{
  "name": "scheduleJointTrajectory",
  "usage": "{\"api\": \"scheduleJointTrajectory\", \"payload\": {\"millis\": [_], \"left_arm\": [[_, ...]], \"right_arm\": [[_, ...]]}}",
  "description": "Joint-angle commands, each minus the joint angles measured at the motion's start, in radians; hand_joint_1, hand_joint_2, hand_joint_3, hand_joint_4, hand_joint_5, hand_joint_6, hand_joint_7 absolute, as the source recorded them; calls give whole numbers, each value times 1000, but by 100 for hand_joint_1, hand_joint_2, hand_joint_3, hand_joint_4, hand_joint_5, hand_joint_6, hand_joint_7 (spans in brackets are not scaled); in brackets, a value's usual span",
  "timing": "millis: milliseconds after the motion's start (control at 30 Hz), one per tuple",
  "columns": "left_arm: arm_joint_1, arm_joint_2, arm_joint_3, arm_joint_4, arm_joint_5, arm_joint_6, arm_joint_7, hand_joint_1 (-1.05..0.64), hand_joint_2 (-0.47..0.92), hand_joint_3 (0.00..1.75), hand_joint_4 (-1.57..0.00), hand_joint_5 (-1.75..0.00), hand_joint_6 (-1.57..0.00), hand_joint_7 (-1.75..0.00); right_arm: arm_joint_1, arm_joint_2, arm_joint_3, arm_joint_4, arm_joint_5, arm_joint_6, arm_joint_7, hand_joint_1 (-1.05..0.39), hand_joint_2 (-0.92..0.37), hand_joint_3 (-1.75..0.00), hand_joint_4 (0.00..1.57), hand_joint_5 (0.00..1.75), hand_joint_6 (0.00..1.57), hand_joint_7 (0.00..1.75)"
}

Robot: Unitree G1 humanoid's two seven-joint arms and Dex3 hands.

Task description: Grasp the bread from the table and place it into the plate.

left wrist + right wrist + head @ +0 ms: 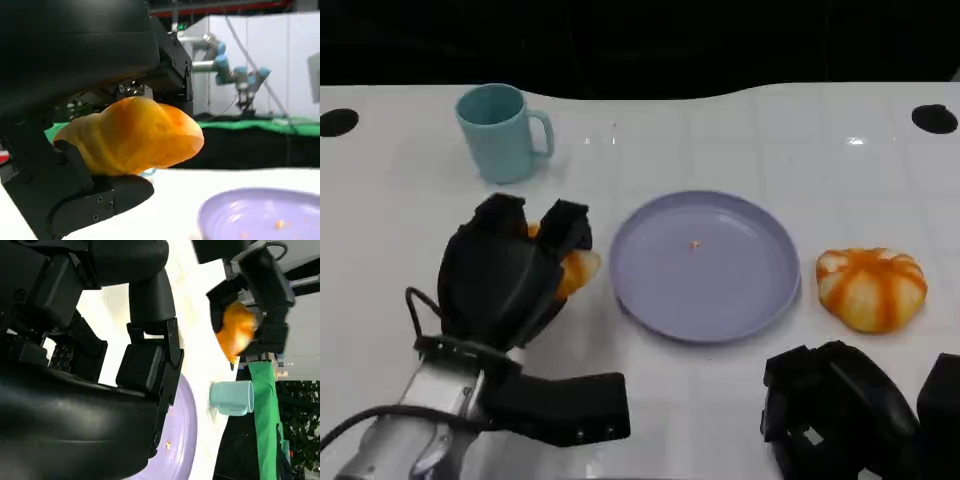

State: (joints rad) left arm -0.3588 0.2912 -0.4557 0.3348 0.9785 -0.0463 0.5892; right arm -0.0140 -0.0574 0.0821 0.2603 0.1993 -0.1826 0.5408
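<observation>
My left hand (505, 275) grips an orange-yellow piece of bread (575, 270), just left of the purple plate (705, 265). The left wrist view shows the bread (132, 137) held between the black fingers (100, 197), lifted above the white table, with the plate's rim (260, 210) off to one side. A second round orange-and-white bread (872, 287) lies on the table right of the plate. My right hand (840, 410) rests low at the front right, fingers curled, with nothing in it. In the right wrist view the left hand (260, 295) shows holding the bread (236, 330).
A teal mug (502, 131) stands at the back left, behind my left hand. A small crumb (695, 244) lies on the plate. Black round holes mark the table's far corners (933, 118). The table's back edge runs behind the mug.
</observation>
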Motion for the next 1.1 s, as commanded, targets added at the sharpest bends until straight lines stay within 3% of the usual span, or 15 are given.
{"api": "scheduleJointTrajectory", "payload": {"millis": [33,233,500,900,1100], "left_arm": [[-40,17,13,-24,-25,-43,-26,-31,24,137,-97,-175,-70,-175],[-90,-13,8,-5,-61,-109,-56,-34,20,145,-99,-175,-72,-175],[-183,-108,-21,93,-118,-168,-106,-32,19,145,-102,-175,-77,-175],[-375,-277,-107,429,-98,-166,-33,-33,15,156,-110,-175,-84,-175],[-460,-333,-140,603,-108,-190,2,-32,18,152,-112,-175,-82,-175]], "right_arm": [[-1,-7,-3,17,-1,-20,5,-105,-9,-132,154,129,157,102],[-4,-15,0,19,-15,-29,7,-105,-8,-134,154,129,157,100],[14,-12,-2,0,-7,-17,8,-105,-5,-135,154,129,157,100],[23,-8,-4,-10,3,-15,15,-105,-6,-134,155,129,157,101],[24,-7,-4,-11,4,-14,16,-105,-6,-134,156,128,157,99]]}}
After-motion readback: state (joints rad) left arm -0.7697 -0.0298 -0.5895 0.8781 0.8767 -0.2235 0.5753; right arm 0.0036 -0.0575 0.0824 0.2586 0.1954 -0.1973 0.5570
